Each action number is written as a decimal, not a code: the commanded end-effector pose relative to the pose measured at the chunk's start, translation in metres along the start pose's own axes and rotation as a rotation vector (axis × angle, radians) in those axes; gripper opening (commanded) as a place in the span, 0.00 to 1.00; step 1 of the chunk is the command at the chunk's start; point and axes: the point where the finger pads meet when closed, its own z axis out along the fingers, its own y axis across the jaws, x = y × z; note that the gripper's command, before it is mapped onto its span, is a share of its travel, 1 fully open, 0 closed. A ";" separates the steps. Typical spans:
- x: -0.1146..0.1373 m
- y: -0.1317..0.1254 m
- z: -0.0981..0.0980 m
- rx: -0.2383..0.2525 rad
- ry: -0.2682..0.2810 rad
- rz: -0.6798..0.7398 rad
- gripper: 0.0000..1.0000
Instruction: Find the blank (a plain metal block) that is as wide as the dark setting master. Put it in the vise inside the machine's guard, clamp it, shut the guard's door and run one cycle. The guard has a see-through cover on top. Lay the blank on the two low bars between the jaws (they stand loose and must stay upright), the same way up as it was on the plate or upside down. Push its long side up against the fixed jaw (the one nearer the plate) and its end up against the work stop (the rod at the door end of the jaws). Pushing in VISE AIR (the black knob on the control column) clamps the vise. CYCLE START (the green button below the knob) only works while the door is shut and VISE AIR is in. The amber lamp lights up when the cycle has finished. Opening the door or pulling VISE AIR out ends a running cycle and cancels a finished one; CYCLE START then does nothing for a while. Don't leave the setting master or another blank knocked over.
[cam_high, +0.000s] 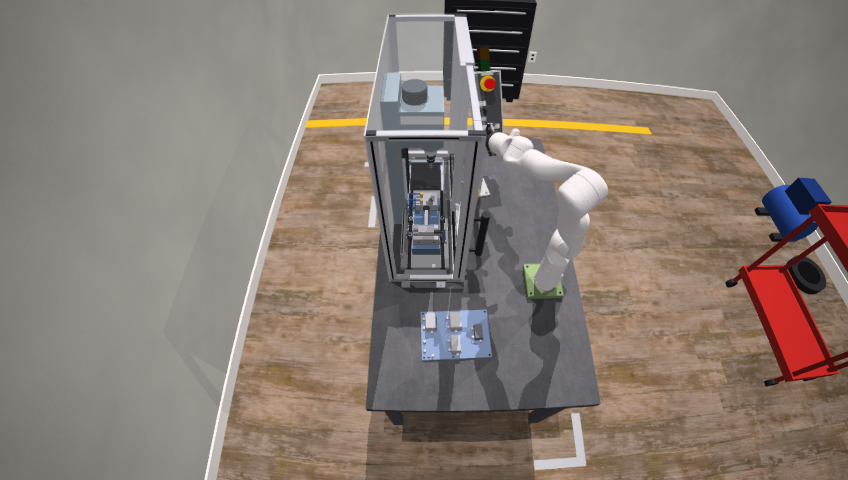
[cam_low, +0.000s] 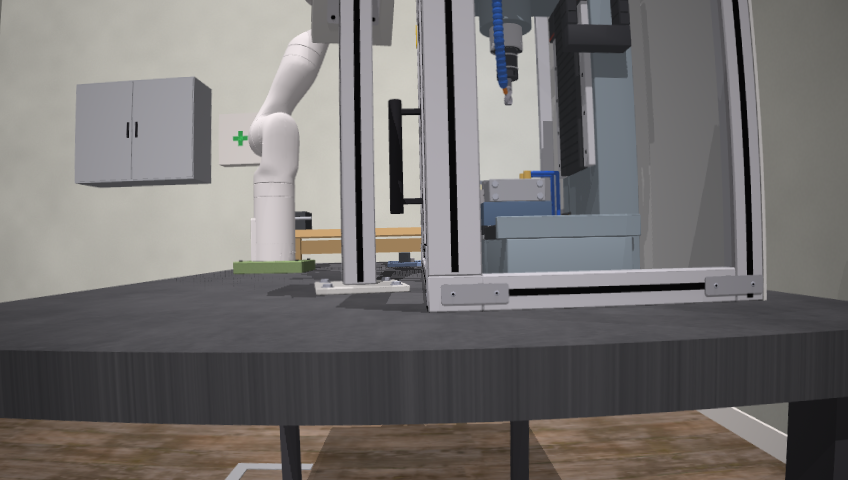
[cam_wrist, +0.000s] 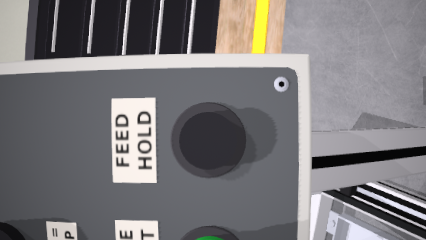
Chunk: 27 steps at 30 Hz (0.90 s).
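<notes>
Now | tool (cam_high: 490, 144): fingers closed, holding nothing | at control column (cam_high: 486, 95) | wrist faces FEED HOLD button (cam_wrist: 212, 139)

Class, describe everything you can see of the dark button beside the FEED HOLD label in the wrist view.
The FEED HOLD button is a round, matte black cap inside a slightly wider dark ring, set on the grey control panel just right of its white label. It casts a soft shadow to its right. Nothing touches it.
</notes>
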 end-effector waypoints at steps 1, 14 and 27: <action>0.000 -0.001 0.000 0.001 0.000 0.000 0.10; 0.000 -0.001 0.004 0.001 0.000 0.000 0.10; 0.000 -0.001 0.007 0.001 0.000 0.000 0.10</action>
